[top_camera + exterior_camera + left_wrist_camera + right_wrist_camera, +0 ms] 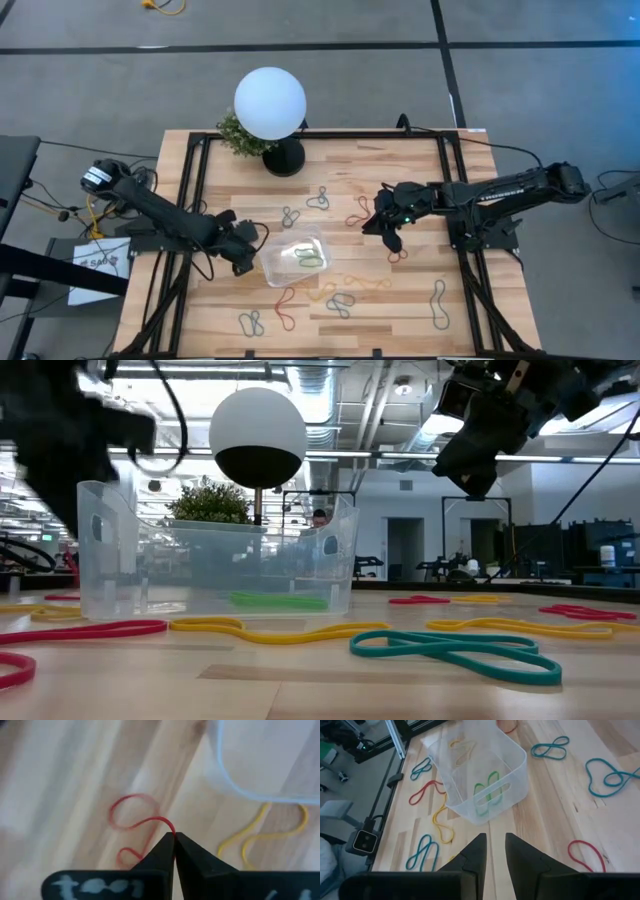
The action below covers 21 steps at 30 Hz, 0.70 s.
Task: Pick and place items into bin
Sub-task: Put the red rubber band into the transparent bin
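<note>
Your left gripper (174,836) is clenched on a red loop (134,822), pinching its strand at the fingertips just beside the clear bin (294,256). A green loop (486,792) lies inside that bin. Your right gripper (495,845) hangs released, raised off the table, the bin just ahead of its fingers.

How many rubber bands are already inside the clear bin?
1: a green band lies on the floor of the bin. The yellow one seen through its wall probably lies outside; another may be hidden.
</note>
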{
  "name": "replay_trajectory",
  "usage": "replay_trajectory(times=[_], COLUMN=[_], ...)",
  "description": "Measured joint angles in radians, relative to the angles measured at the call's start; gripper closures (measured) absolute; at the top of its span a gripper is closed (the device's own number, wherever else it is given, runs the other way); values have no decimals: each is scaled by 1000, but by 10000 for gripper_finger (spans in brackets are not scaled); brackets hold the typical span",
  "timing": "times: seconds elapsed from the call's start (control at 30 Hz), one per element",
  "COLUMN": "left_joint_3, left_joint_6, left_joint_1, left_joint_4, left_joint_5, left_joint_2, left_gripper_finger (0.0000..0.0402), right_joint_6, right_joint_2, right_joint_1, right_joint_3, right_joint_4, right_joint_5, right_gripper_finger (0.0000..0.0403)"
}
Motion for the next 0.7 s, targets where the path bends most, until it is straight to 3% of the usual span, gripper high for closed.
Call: replay_trajectory(times=[0.17,0.27,0.37,0.47,0.6,0.7], left_joint_3=[275,436,568,649,669,645], left_joint_6=[-7,23,103,225,341,341], left_joint_1=[-25,-46,-66,-83,-93,-96], left_joint_4=[-303,-384,-369,-282,-163,-144], left_joint_5=[-138,-252,-329,-335,-273,-247], left_joint_2=[-1,-2,-2,-3,-1,16], left_gripper_finger=[401,401,401,401,401,401], right_joint_6=[2,2,0,-3,-4,-5], right_joint_2=[0,0,0,0,0,0], right_joint_1=[0,0,0,0,0,0], right_joint_3=[0,0,0,0,0,0], right_joint_4=[0,0,0,0,0,-1], right_joint_5=[0,0,0,0,0,0], right_gripper_finger=[337,337,337,337,337,337])
